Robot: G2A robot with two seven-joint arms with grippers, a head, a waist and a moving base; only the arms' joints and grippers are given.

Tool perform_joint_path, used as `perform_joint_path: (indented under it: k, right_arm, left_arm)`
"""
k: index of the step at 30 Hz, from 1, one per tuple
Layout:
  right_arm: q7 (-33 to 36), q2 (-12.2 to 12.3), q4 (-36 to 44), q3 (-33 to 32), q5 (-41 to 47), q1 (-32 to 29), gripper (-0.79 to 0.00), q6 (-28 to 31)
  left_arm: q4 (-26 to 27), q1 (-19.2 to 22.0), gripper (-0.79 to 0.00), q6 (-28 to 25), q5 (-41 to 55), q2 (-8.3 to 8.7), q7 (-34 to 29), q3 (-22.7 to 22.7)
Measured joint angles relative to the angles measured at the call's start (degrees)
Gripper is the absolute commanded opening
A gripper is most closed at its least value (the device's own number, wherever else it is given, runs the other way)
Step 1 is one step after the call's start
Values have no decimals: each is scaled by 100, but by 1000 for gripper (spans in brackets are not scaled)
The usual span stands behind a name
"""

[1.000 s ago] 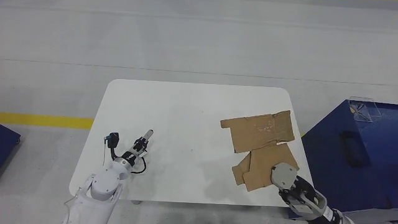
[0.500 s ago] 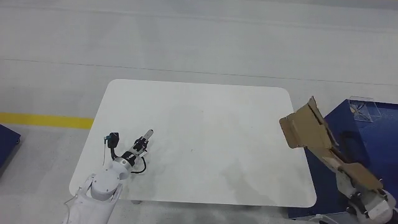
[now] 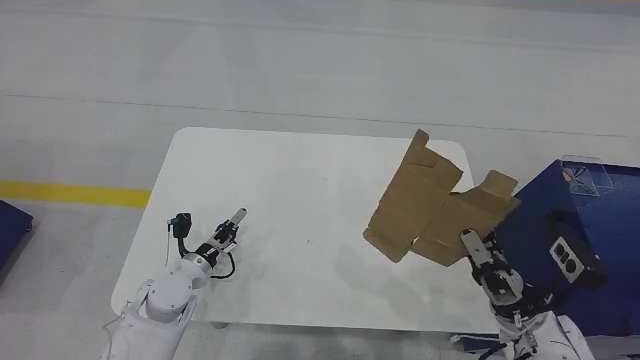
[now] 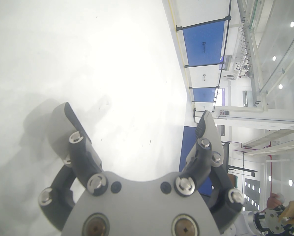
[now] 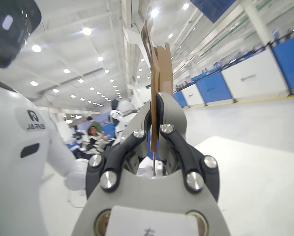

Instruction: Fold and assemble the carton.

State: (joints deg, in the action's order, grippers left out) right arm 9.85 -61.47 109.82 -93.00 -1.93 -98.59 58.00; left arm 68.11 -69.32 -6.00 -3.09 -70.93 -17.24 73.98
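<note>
The right gripper (image 5: 154, 104) was clamped on one edge of the flat carton (image 3: 420, 205), holding it up over the right side of the table (image 3: 290, 180). The left gripper (image 4: 136, 110) sat wide open, well apart. I reckoned the carton could swing and slip from that thin pinch.

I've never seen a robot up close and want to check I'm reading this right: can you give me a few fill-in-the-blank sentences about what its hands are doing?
1. The right hand is shut on the flat brown ____ it must assemble.
2. The left hand has its fingers ____ and holds nothing.
3. The left hand is over a table coloured ____.
Missing words: carton; open; white.
</note>
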Motion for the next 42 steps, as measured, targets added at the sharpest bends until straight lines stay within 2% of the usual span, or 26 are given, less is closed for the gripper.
perform_joint_path:
  k: [4, 7, 9, 12, 18, 22, 24, 28, 32, 35, 38, 42]
  right_arm:
    - [1919, 195, -473, 363, 2007, 392, -785, 0]
    - [2935, 238, -571, 343, 2800, 484, -785, 0]
    - [3039, 236, -566, 340, 2759, 479, -785, 0]
    - [2705, 235, -564, 340, 2670, 477, -785, 0]
    - [2572, 230, -421, 344, 2835, 478, -785, -136]
    - [2626, 269, 43, 272, 3897, 377, -785, -640]
    - [2895, 303, 269, 197, 4882, 300, -785, -1022]
    - [3977, 351, 417, -103, 7345, 244, -785, -2380]
    - [4974, 348, 78, -311, 9736, 248, -785, -4465]
    - [5091, 341, -128, -172, 10875, 274, -785, -6039]
    - [4945, 329, -297, 135, 11624, 311, -785, -7452]
    - [4597, 299, -586, 642, 12312, 371, -785, -8986]
  left_arm:
    - [0, 0, 0, 0, 0, 0, 0, 0]
    - [0, 0, 0, 0, 0, 0, 0, 0]
    - [0, 0, 0, 0, 0, 0, 0, 0]
    - [0, 0, 0, 0, 0, 0, 0, 0]
    - [0, 0, 0, 0, 0, 0, 0, 0]
    - [0, 0, 0, 0, 0, 0, 0, 0]
    - [0, 0, 0, 0, 0, 0, 0, 0]
    - [0, 0, 0, 0, 0, 0, 0, 0]
    - [0, 0, 0, 0, 0, 0, 0, 0]
    - [0, 0, 0, 0, 0, 0, 0, 0]
    - [0, 0, 0, 0, 0, 0, 0, 0]
    - [0, 0, 0, 0, 0, 0, 0, 0]
